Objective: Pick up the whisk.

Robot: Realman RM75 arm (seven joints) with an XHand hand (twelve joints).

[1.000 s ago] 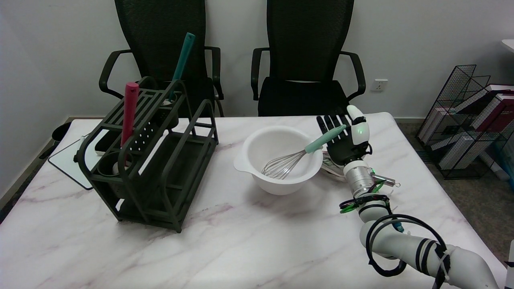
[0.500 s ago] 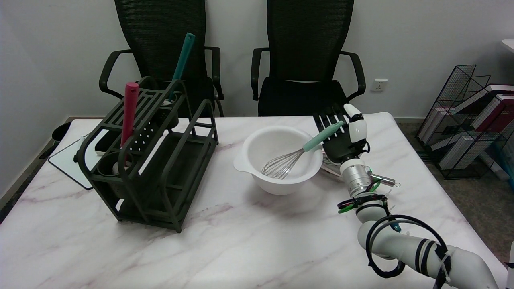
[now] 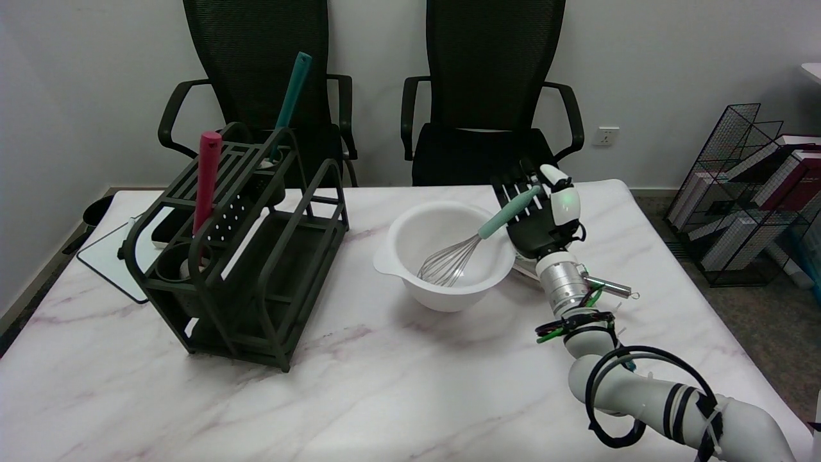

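The whisk has a metal wire head and a pale green handle. Its head lies in the white bowl at the table's middle, and the handle leans out over the bowl's right rim. My right hand points level, away from the camera, just right of the bowl, palm towards the handle. Its fingers are stretched out and spread. The handle's end lies across the palm and fingers, and no finger is closed round it.
A dark green rack stands on the left with a red-handled utensil and a teal-handled one in it. A white board lies behind it. Two black chairs stand beyond the table. A wire shelf is on the floor at right.
My right hand has moved left and a little farther from the camera, towards the bowl. The whisk handle has tipped up and left with it. The hand's fingers stay spread.
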